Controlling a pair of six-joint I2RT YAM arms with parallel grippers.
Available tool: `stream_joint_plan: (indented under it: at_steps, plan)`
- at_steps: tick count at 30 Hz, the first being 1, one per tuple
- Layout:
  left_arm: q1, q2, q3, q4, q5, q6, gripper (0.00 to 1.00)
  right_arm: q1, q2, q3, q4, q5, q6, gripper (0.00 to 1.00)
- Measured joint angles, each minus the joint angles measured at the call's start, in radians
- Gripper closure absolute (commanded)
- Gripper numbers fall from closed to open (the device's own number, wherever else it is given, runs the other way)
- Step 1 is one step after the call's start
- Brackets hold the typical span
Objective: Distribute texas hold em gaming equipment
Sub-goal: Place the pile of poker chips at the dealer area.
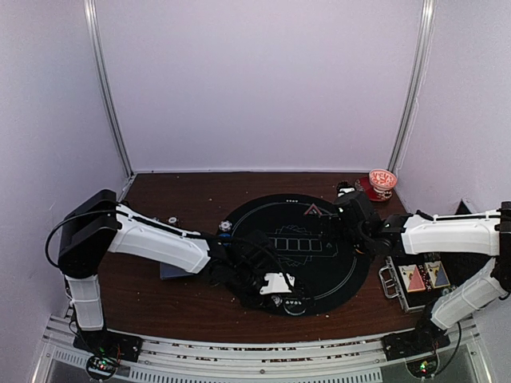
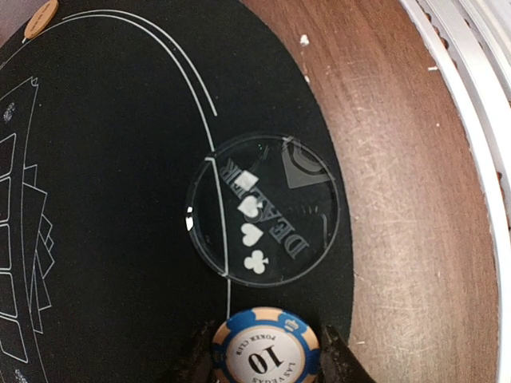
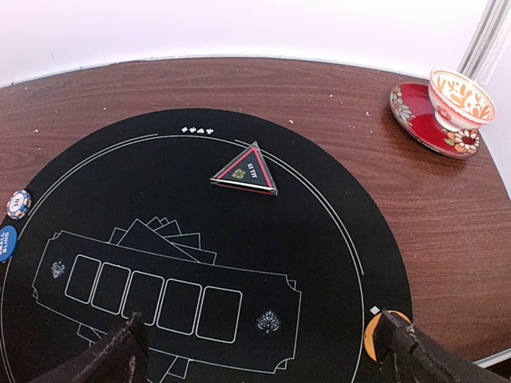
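A blue-and-cream poker chip [image 2: 266, 351] marked 10 is pinched by its rim between my left gripper's [image 2: 267, 363] fingers, just above the near edge of the black round mat [image 2: 112, 199]. A clear dealer button [image 2: 262, 209] lies flat on the mat just beyond it. My left gripper [image 1: 283, 297] hangs over the mat's front. My right gripper [image 3: 263, 355] stands wide open over the mat's right half, nothing between its fingers. A red triangle marker [image 3: 245, 170] lies ahead of it. An orange disc [image 3: 372, 335] sits by its right finger. A blue disc [image 3: 4, 243] and a chip [image 3: 18, 203] lie at the far left.
A red-patterned cup on its saucer [image 3: 447, 108] stands at the back right corner. A small metal case [image 1: 415, 281] lies open beside the mat under the right arm. The orange disc [image 2: 40, 17] rests at the mat's rim. The table's metal front rail [image 2: 479, 120] runs close by.
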Motion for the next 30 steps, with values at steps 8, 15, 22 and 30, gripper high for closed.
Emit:
stream_joint_plan:
  at_steps: [8, 15, 22, 30]
  plan:
    - [-0.003, 0.015, 0.011, 0.0, 0.001, 0.0, 0.67, 0.0, 0.0, 0.0, 0.0, 0.0, 0.0, 0.0]
    - [-0.007, 0.02, 0.011, 0.0, 0.002, -0.001, 0.67, 0.0, 0.0, 0.0, 0.0, 0.0, 0.0, 0.0]
    - [-0.01, 0.023, 0.013, 0.001, 0.005, -0.005, 0.62, 0.0, 0.0, 0.0, 0.0, 0.0, 0.0, 0.0]
    - [-0.011, 0.029, 0.015, 0.01, 0.003, -0.01, 0.33, 0.0, 0.0, 0.0, 0.0, 0.0, 0.0, 0.0]
